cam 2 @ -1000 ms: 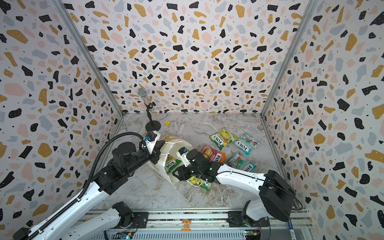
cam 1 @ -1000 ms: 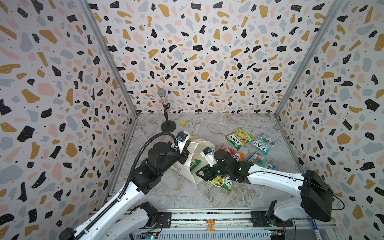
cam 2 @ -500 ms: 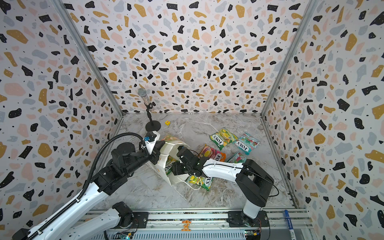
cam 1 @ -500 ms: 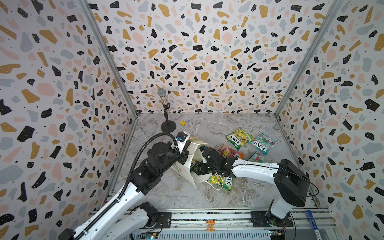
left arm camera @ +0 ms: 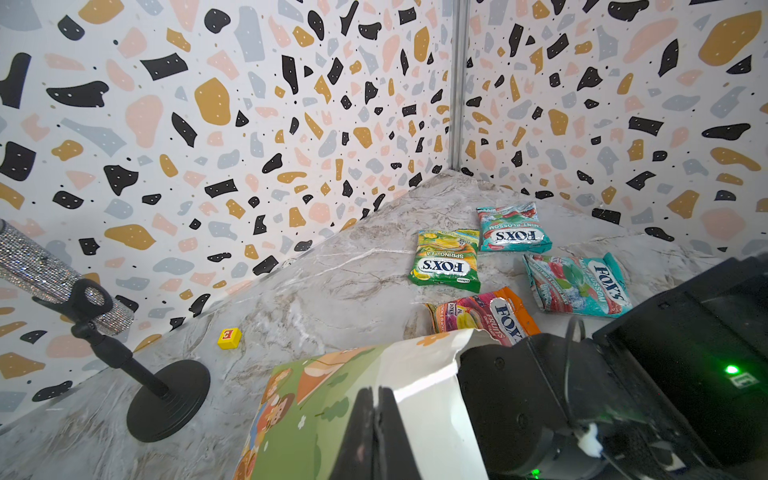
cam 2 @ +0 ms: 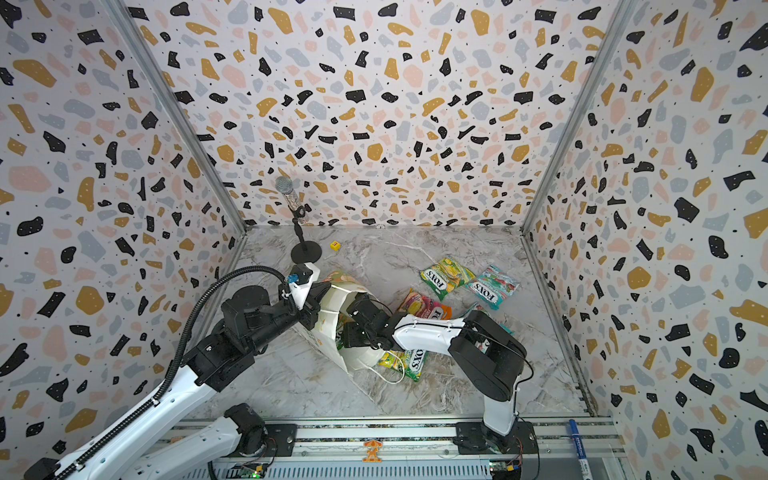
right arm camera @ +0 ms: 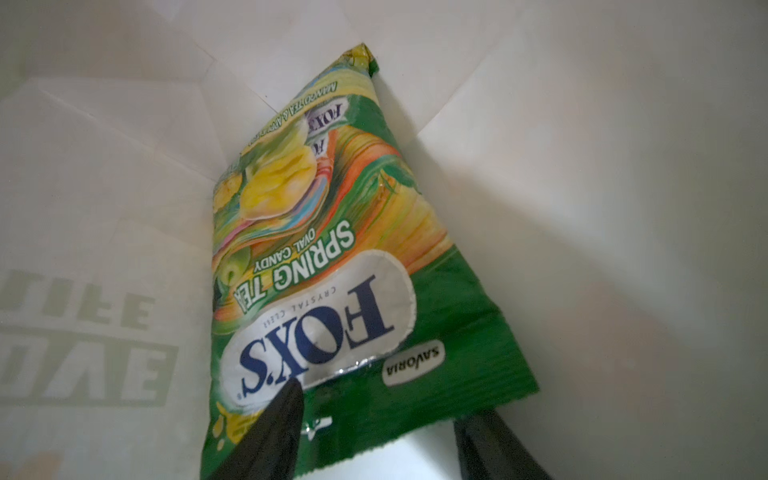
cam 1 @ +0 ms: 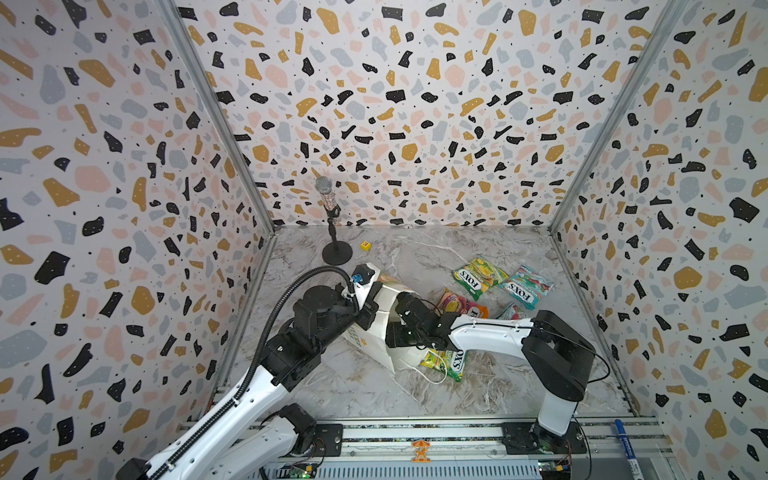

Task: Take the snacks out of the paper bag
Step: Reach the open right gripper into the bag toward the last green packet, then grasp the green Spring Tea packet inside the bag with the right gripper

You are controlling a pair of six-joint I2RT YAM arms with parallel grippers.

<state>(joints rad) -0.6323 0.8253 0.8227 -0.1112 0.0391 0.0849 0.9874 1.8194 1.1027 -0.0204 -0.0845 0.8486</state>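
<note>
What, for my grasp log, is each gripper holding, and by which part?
Left gripper pinches the bag by its rim. Right gripper, inside the bag, holds nothing: jaws open astride one end of the green pouch.

Snack [right arm camera: 316, 257] in bag [cam 1: 386, 297]; other snacks [cam 1: 480, 276] rt of bag.

Enclosure, three-sided.
- Back wall [cam 1: 395, 104], left wall [cam 1: 104, 187], right wall [cam 1: 685, 208]: white panels printed with terrazzo flecks in black, ochre, pink and grey.
- Corner posts: two bare metal profiles, left [cam 1: 216, 124] and right [cam 1: 615, 124], where the walls join.
- Floor [cam 1: 415, 245]: grey-beige marble pattern with white veins.
- Front rail [cam 1: 415, 434]: metal track along the near edge.
- Microphone [cam 1: 323, 195]: glittered, on a black round-based stand, near the back left corner.
- Cube [cam 1: 365, 245]: small, yellow, just beside the stand.
- Light: bright and even.
</note>
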